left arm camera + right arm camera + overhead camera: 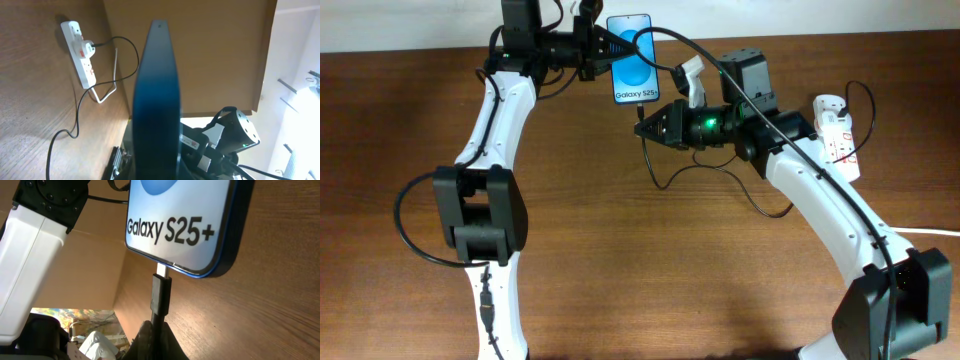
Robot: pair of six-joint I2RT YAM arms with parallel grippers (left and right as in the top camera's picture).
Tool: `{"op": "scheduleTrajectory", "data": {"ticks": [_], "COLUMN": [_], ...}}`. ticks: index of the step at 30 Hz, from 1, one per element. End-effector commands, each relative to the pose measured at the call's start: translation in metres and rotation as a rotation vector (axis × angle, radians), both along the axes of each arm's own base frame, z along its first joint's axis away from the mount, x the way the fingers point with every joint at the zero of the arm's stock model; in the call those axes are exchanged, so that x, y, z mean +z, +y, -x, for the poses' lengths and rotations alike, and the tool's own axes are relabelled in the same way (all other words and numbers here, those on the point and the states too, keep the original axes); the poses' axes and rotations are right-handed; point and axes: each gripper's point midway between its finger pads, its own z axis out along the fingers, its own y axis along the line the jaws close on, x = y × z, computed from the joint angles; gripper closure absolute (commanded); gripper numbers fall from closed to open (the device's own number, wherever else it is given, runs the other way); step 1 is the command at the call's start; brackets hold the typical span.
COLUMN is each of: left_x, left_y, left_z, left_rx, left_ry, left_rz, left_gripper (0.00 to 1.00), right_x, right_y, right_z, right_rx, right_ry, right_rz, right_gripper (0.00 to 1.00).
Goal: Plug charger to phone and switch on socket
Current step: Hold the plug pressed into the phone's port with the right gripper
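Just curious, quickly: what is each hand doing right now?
Left hand: closed on the phone.
Right hand: closed on the charger plug.

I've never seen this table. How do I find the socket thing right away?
Start at the brown table and look toward its right side, near the back. The socket lies there, a long white strip with red marks, with the thin black charger plugged into it. The phone nearby has a bright blue screen instead.

It looks like a robotics lab bench: two white-and-black robot arms [500, 110] [830, 210] stand over a brown wooden tabletop [620, 280], with a white power strip [835, 135] far right and plain white wall [225, 50] behind.
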Motion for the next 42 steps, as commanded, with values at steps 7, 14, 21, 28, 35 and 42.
{"op": "scheduleTrajectory", "data": {"ticks": [7, 14, 21, 28, 35, 42], "left_x": [0.012, 0.012, 0.012, 0.012, 0.012, 0.012], "left_y": [-0.007, -0.012, -0.016, -0.022, -0.027, -0.033], "left_z": [0.014, 0.016, 0.018, 0.021, 0.024, 0.027], "left_rx": [-0.070, -0.080, -0.087, -0.100, -0.110, -0.123], "left_ry": [-0.012, -0.012, -0.012, -0.012, -0.012, -0.013], "left_rz": [0.025, 0.025, 0.025, 0.025, 0.025, 0.025], "left_gripper": [1.00, 1.00, 1.00, 1.00, 1.00, 1.00], "right_x": [0.005, 0.006, 0.007, 0.009, 0.009, 0.019], "right_y": [-0.006, -0.006, -0.007, -0.007, -0.008, -0.023], "right_z": [-0.012, -0.013, -0.014, -0.017, -0.018, -0.036], "right_rx": [-0.036, -0.036, -0.040, -0.049, -0.055, -0.107], "right_ry": [-0.041, -0.047, -0.055, -0.062, -0.065, -0.113], "right_rz": [0.011, 0.009, 0.008, 0.007, 0.009, -0.014], "right_gripper": [0.96, 0.96, 0.96, 0.96, 0.96, 0.96]}}
